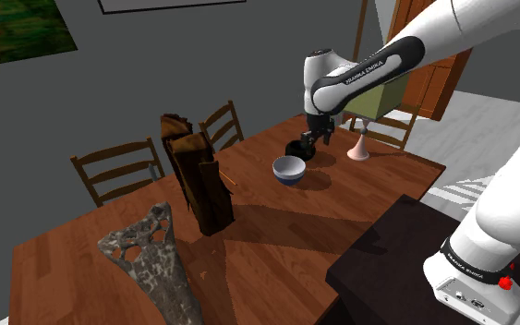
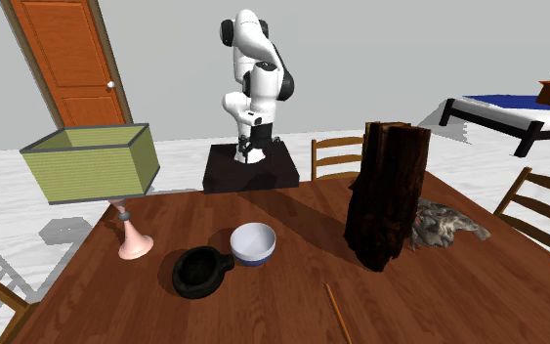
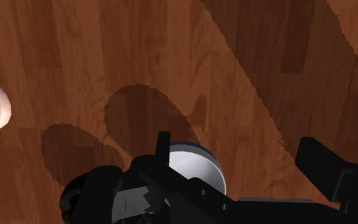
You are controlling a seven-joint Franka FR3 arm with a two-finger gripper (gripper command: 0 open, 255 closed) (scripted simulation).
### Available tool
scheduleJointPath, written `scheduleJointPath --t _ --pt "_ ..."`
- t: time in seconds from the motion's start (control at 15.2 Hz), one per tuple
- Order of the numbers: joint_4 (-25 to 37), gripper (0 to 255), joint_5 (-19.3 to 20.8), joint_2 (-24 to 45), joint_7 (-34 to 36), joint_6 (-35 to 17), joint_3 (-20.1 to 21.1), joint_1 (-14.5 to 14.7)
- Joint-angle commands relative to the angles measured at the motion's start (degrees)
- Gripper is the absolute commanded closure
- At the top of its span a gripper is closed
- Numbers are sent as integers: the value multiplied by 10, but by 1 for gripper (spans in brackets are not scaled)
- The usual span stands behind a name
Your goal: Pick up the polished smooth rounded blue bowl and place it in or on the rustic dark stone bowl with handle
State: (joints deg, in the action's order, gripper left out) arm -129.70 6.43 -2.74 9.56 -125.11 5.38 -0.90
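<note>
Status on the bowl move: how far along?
Done: nothing yet. The blue bowl sits on the table beside the dark bowl, not in it. In hand: the gripper hovers above the two bowls, open and holding nothing. Left: descend, grasp the blue bowl, lift it and set it in the dark bowl.

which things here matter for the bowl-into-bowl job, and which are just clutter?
Job:
- blue-and-white bowl
- black handled bowl
- pincer, open

Clutter:
- green-shaded lamp
- dark wood block
- mottled grey piece
- thin stick
</note>
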Motion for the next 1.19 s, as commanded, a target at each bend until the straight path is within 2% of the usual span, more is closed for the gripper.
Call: scheduleJointPath --t 0.0,0.59,1.12 --pt "25 0 7 49 8 -23 1 0" --pt "183 0 34 255 39 -63 -2 13" --pt "384 0 43 446 47 -49 -9 31"
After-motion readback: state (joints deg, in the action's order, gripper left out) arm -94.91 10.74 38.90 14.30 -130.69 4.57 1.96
